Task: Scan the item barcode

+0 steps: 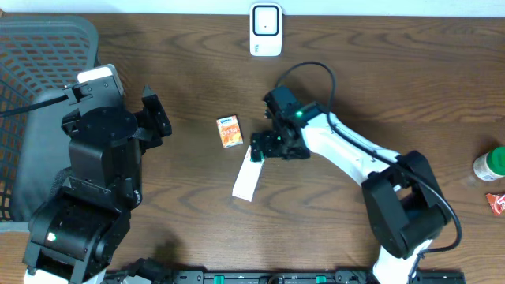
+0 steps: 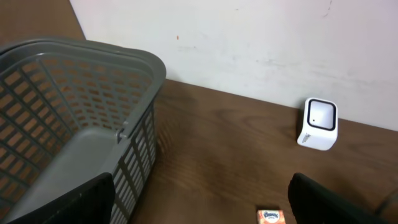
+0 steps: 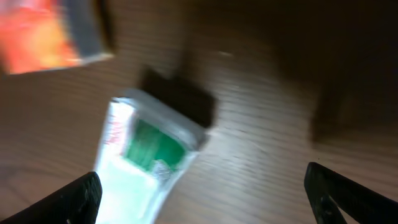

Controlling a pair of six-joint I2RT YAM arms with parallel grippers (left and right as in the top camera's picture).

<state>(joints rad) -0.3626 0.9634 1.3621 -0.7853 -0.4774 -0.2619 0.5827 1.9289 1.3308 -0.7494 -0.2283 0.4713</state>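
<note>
A white and green packet (image 1: 247, 179) lies flat on the wooden table, one end just under my right gripper (image 1: 264, 148). In the right wrist view the packet (image 3: 142, 167) is blurred and lies by the left finger, and the gripper (image 3: 202, 199) stands open and holds nothing. A small orange box (image 1: 230, 131) sits just left of that gripper, also seen as the orange box (image 3: 46, 34) and the orange box (image 2: 272, 216). The white scanner (image 1: 266, 30) stands at the table's far edge; the left wrist view shows the scanner (image 2: 319, 123) upright. My left gripper (image 1: 158, 118) hangs open and empty left of the box.
A grey plastic basket (image 1: 35, 87) fills the left side, its rim (image 2: 93, 53) close to my left gripper (image 2: 199, 205). At the right edge stand a green-capped bottle (image 1: 491, 164) and a red packet (image 1: 495, 203).
</note>
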